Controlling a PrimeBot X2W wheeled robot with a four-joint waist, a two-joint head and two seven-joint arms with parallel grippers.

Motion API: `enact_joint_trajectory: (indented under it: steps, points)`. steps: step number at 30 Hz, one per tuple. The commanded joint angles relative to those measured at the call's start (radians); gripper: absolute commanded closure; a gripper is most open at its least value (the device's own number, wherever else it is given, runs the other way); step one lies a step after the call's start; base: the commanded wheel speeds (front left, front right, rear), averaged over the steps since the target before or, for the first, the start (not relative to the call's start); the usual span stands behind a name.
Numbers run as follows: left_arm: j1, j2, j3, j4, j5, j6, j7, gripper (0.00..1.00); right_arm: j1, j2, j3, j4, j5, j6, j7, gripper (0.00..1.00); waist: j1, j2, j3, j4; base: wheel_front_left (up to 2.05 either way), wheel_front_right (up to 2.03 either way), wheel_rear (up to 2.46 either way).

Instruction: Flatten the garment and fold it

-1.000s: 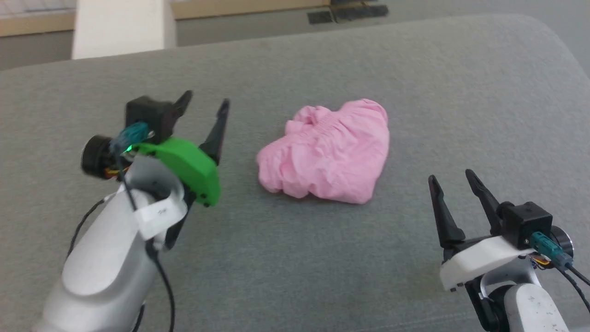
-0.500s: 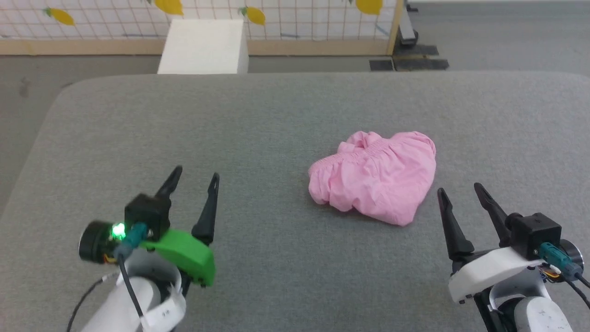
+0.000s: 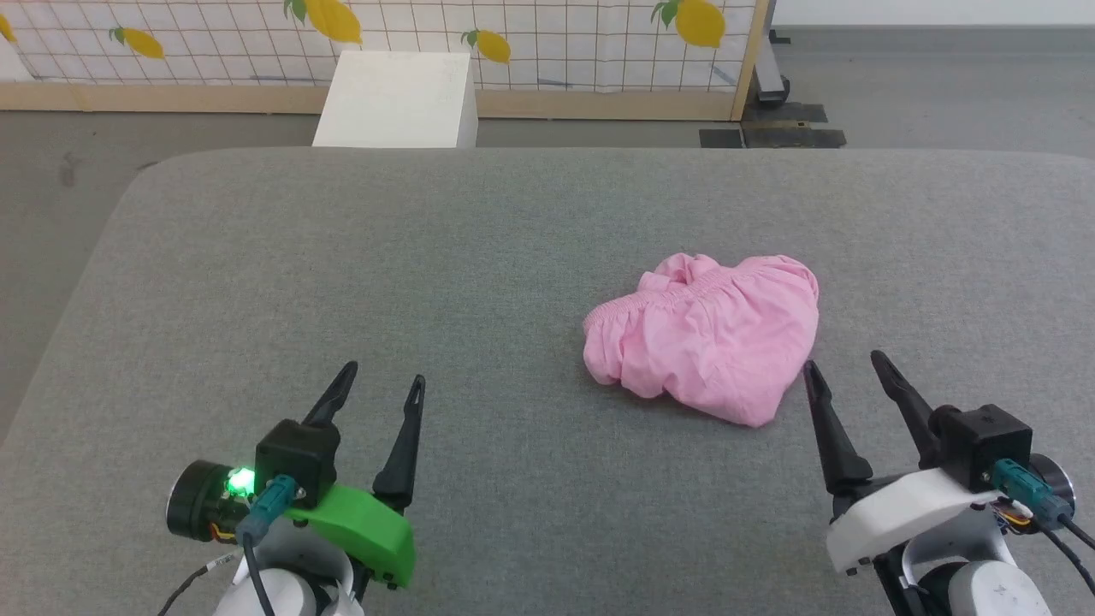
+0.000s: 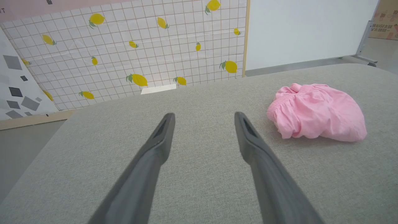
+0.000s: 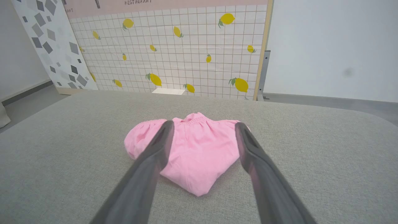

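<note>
Setting, head view: grey padded surface (image 3: 342,257), with a lemon-print wall (image 3: 556,43) and a white box (image 3: 398,98) beyond its far edge.
Garment, head view: the garment (image 3: 710,338) lies crumpled right of centre, touched by neither arm.
Left gripper, head view: the left gripper (image 3: 383,374) sits at lower left, jaws apart, empty, well apart from the cloth.
Right gripper, head view: the right gripper (image 3: 843,361) sits at lower right, jaws apart, empty, its tips just beside the cloth's near corner.
Change: the head camera has lifted, so the wall now shows. Relative to the cloth, the left arm has drawn back toward the robot.
Meaning: probably a reset to a ready pose. Flattening has not begun.
Heading: the waistband (image 3: 663,291) faces far-left, and the tapered end points at the robot, toward the right arm.
Long axis: along the waistband, left to right, slanting slightly away.
Left wrist view: fingers (image 4: 155,149) spread over bare surface, with the heap off to their right.
Right wrist view: fingers (image 5: 155,149) spread and aimed straight at the heap. The gathered band lies at the far side and the point nearest the camera.
Next, judged: the left arm goes in for a first pinch.
</note>
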Motion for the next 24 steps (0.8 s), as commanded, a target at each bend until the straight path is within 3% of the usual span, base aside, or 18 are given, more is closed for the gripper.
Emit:
enact_joint_trajectory:
  steps: [1,10,18,24]
  points:
    - [0.013,0.008,0.000,-0.005,0.015,0.010,-0.008,0.00,0.008,0.003,0.003,-0.004,0.007,-0.002,0.002,0.00,0.0000,0.0000,0.002,-0.001,0.00,0.00,0.00]
    - [-0.014,0.014,-0.011,-0.024,-0.019,-0.010,0.067,0.00,0.008,0.002,-0.003,-0.006,-0.004,-0.002,0.004,0.00,0.0000,0.0000,0.036,-0.018,0.00,0.00,0.00]
    - [-0.146,0.006,-0.080,-0.088,-0.062,-0.090,0.287,0.00,0.000,0.003,-0.008,-0.022,-0.023,-0.002,-0.005,0.00,0.0000,0.0000,0.130,-0.068,0.00,0.00,0.00]
    - [-0.342,-0.034,-0.129,-0.059,-0.138,-0.154,0.564,0.00,-0.029,0.007,-0.001,-0.031,-0.035,-0.002,-0.025,0.00,0.0000,0.0000,0.229,-0.126,0.00,0.00,0.00]
